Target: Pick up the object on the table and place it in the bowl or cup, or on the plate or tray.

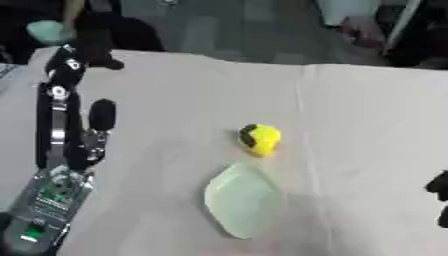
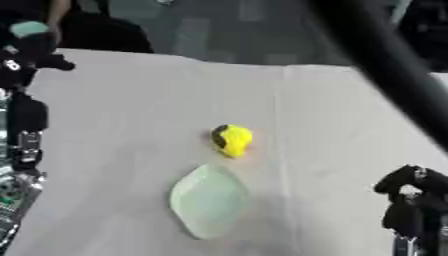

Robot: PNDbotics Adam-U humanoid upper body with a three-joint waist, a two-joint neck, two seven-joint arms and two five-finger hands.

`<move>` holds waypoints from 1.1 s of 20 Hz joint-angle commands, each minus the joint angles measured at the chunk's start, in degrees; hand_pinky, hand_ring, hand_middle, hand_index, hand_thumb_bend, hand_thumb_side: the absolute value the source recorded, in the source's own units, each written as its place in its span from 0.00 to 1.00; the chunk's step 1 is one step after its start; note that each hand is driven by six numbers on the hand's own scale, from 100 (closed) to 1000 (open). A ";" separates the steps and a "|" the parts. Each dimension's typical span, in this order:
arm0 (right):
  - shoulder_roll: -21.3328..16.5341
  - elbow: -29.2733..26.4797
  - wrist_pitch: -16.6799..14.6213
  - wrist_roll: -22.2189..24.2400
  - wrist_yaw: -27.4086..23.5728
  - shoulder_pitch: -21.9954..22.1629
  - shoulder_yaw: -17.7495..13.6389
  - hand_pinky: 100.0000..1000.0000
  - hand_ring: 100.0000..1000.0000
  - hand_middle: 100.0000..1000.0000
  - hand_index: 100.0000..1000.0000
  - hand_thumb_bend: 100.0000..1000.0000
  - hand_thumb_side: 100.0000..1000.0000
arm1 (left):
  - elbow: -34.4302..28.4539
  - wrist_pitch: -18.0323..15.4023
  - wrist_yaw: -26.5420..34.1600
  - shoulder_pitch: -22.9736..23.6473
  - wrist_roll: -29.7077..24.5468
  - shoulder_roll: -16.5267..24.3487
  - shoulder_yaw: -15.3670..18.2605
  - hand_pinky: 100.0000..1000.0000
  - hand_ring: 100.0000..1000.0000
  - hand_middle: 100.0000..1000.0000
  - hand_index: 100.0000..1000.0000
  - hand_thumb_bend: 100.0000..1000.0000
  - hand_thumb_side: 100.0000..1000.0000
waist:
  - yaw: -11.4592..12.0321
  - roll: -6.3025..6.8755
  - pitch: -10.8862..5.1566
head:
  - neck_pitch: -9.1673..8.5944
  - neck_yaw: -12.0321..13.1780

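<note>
Beside pale plate, blurry yellow-black object

Left hand is up on the left side, fingers straight and pointing away. Right hand sits low right, fingers curled, holding nothing.

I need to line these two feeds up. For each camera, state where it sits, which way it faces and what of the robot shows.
Left eye view: in the robot's head, looking down at the table; the left hand rises at the left edge, the right only just shows at the right edge.
Right eye view: beside it in the head, same downward look; the right hand shows at lower right, fingers curled.
Shared: the yellow object lying just beyond the pale green plate, apart from both hands.
</note>
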 commanded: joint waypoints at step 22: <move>-1.30 -0.78 -6.24 -9.78 -2.58 -0.25 -1.92 0.07 0.29 0.34 0.21 0.00 0.87 | -0.94 10.02 -0.43 -1.57 -11.11 13.01 1.14 0.68 0.58 0.76 0.79 0.36 0.95 | -1.46 0.75 -0.69 | -0.01 -1.07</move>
